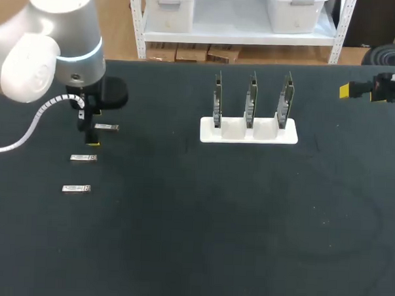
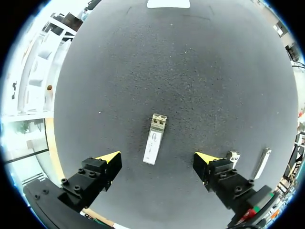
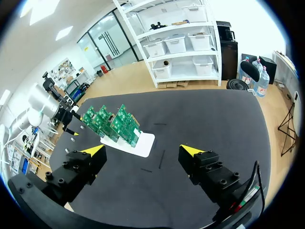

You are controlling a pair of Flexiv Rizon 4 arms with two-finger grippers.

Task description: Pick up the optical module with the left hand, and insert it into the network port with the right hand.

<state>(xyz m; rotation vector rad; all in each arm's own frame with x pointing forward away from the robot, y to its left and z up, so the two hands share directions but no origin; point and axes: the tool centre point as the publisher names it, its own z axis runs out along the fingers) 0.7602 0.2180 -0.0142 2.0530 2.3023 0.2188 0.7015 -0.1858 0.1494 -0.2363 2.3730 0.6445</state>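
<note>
Three small silver optical modules lie in a column at the table's left: the far one [image 1: 106, 127], the middle one [image 1: 83, 158] and the near one [image 1: 76, 188]. My left gripper [image 1: 91, 131] hovers open over the far module [image 2: 155, 139], which lies flat on the mat between its yellow fingertips [image 2: 110, 158] without touching them. The two other modules [image 2: 232, 156] [image 2: 263, 162] lie beside one finger. A white stand [image 1: 248, 132] holds three upright green network boards [image 1: 252, 98]. My right gripper [image 1: 347, 91] hangs open and empty at the far right, with the boards [image 3: 112, 124] well ahead of it.
Black mat [image 1: 214, 227] covers the table. The stand's white base [image 3: 143, 145] sits mid-table in the right wrist view, with my left arm [image 3: 43, 102] beyond it. Nothing stands on the wide stretch of mat in front of the stand.
</note>
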